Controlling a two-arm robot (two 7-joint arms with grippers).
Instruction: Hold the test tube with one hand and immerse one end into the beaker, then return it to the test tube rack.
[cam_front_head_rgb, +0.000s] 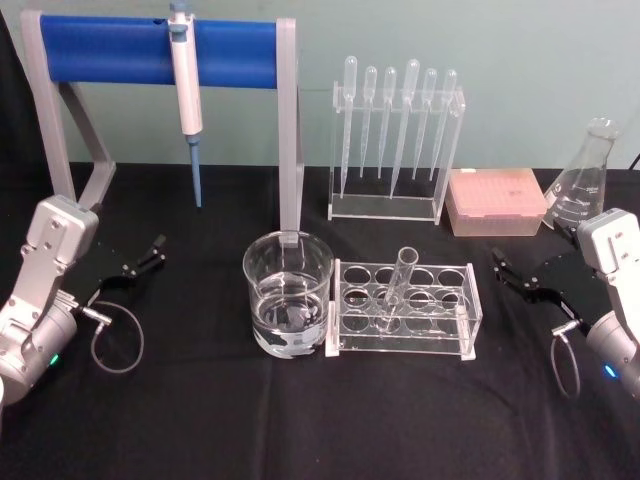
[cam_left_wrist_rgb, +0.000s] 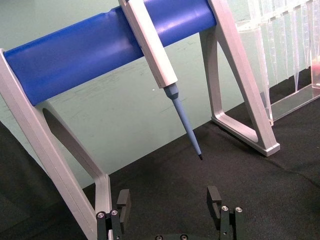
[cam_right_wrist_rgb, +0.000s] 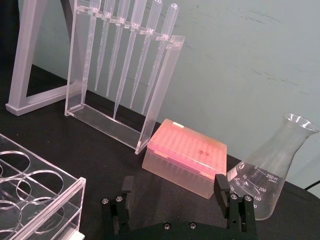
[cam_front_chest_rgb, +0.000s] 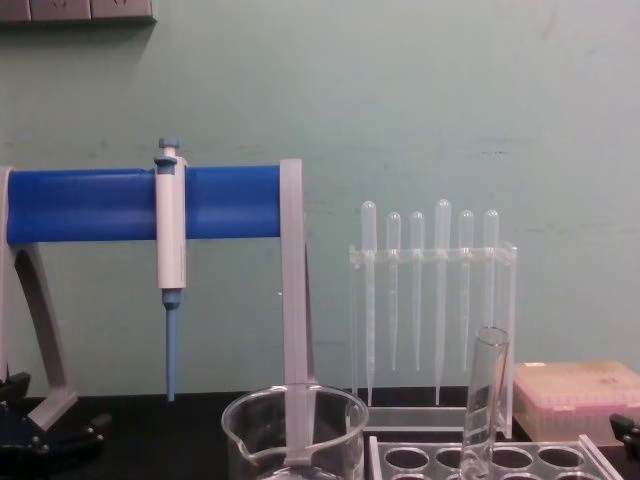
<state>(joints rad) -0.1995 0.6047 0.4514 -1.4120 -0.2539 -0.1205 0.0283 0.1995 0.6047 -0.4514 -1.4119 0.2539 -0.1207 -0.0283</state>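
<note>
Entry: both arms are low over the black cloth-covered table (cam_front_head_rgb: 300, 420) and neither is on the glassware.

Left gripper (cam_front_head_rgb: 143, 258): at 9 o'clock from the wide clear glass beaker (cam_front_head_rgb: 288, 292), well apart from it. My jaws stand apart with nothing between them. In the left wrist view they face the grey stand with the blue horizontal bar (cam_left_wrist_rgb: 105, 45) and the white pipettor with a blue tip (cam_left_wrist_rgb: 155, 50) hanging from it.

Right gripper (cam_front_head_rgb: 508, 270): at 3 o'clock from the clear acrylic test tube rack (cam_front_head_rgb: 405, 335), near its end but not touching. Jaws apart here too, and empty.

Long clear glass test tube (cam_front_head_rgb: 400, 285): stands in a hole of the rack, leaning a little, its flared rim above the rack top. Neither gripper touches it.

The beaker is just beside the rack at its 9 o'clock and holds some clear liquid in its lower part.

Background:
- The clear stand of thin plastic pipettes (cam_front_head_rgb: 395, 140) is at 12 o'clock from the rack.
- The pink tip box (cam_front_head_rgb: 495, 200) is at 1 o'clock.
- The clear conical glass flask (cam_front_head_rgb: 585, 180) is at 2 o'clock, beyond my right gripper.
</note>
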